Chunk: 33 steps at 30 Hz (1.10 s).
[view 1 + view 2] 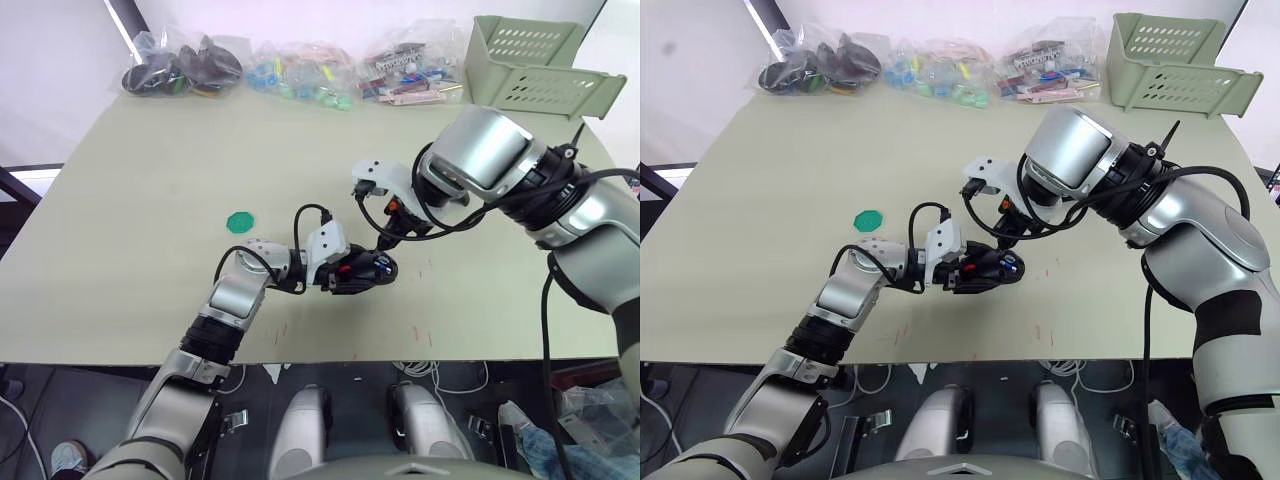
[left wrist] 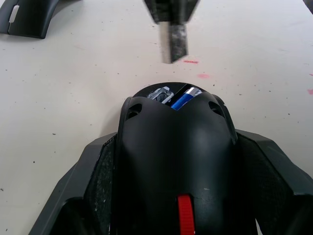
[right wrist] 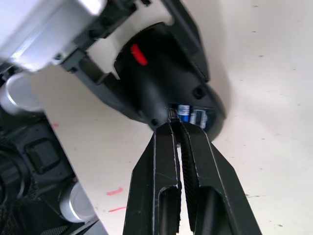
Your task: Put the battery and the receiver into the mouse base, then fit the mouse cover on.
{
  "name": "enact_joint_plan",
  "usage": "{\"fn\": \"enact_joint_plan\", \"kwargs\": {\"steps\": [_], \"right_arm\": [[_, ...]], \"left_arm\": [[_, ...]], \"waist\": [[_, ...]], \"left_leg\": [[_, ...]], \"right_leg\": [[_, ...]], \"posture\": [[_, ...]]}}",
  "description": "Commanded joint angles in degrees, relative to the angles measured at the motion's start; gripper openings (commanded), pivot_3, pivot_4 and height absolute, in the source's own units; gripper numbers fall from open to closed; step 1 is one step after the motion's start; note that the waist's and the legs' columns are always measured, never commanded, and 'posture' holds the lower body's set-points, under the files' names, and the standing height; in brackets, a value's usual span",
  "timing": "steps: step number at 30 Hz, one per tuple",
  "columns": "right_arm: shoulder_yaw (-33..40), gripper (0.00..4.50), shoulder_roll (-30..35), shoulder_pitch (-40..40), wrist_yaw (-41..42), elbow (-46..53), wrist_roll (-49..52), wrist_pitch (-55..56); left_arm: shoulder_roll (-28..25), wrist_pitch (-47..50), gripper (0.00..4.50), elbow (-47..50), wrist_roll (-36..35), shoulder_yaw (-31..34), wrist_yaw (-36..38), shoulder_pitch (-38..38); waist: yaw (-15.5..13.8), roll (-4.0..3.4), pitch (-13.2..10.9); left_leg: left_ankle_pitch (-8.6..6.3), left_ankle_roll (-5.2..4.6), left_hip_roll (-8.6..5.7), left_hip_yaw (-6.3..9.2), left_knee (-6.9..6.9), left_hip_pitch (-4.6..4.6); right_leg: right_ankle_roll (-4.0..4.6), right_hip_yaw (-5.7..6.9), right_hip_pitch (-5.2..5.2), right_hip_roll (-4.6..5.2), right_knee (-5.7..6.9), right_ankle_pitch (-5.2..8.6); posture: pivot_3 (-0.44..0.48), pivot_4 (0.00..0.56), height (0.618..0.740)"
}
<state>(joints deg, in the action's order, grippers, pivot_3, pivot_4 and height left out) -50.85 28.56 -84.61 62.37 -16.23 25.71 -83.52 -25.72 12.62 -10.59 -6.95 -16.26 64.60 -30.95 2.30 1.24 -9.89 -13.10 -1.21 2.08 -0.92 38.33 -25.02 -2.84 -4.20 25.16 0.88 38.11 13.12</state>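
We find the mouse base point(image 1: 362, 270) held above the tabletop point(image 1: 150, 200), toward the near edge and roughly midway along it. The left tool point(image 1: 345, 272) pinches it from both sides; in the left wrist view its two dark fingers point(image 2: 93, 186) flank the black body, whose red patch point(image 2: 186, 220) shows low in that view and is cut off by the frame edge. The blue battery point(image 2: 185, 99) lies in the hollow at the far end of the base, only partly exposed, with a silvery part beside it that we cannot identify.

The right tool point(image 3: 177, 128) has its fingers pressed together, tips in the air above the base, clear of its rim. Whether anything small is pinched between the tips is too fine to make out.

The mouse cover point(image 2: 32, 19) lies on the tabletop apart from the base and is cut off by the frame edge in the left wrist view.

A green disc point(image 1: 240, 221) rests on the tabletop left of the base. Clear bags of parts point(image 1: 290, 70) line the far edge, with a pale green tray point(image 1: 535, 65) at the far right corner.
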Motion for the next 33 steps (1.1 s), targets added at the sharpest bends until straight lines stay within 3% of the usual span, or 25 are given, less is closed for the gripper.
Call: {"fn": "enact_joint_plan", "kwargs": {"steps": [1,33], "right_arm": [[-0.2,0.0,-0.4,-0.1,0.7,-1.5,-1.8,1.7],[-1.2,0.0,-2.4,3.2,2.2,-3.7,-5.9,2.8]], "left_arm": [[0.0,-0.8,3.0,1.5,-0.6,0.4,0.2,-0.1],[0.1,-0.1,3.0,2.6,-0.5,0.1,-0.2,0.5]], "waist": [[0.0,0.0,0.0],[0.0,0.0,0.0]], "left_leg": [[0.0,0.0,0.0,0.0,0.0,0.0],[0.0,0.0,0.0,0.01,0.0,0.01]], "right_leg": [[0.0,0.0,0.0,0.0,0.0,0.0],[0.0,0.01,0.0,-0.01,0.03,0.0]], "posture": [[0.0,0.15,0.74],[0.0,0.15,0.74]]}}
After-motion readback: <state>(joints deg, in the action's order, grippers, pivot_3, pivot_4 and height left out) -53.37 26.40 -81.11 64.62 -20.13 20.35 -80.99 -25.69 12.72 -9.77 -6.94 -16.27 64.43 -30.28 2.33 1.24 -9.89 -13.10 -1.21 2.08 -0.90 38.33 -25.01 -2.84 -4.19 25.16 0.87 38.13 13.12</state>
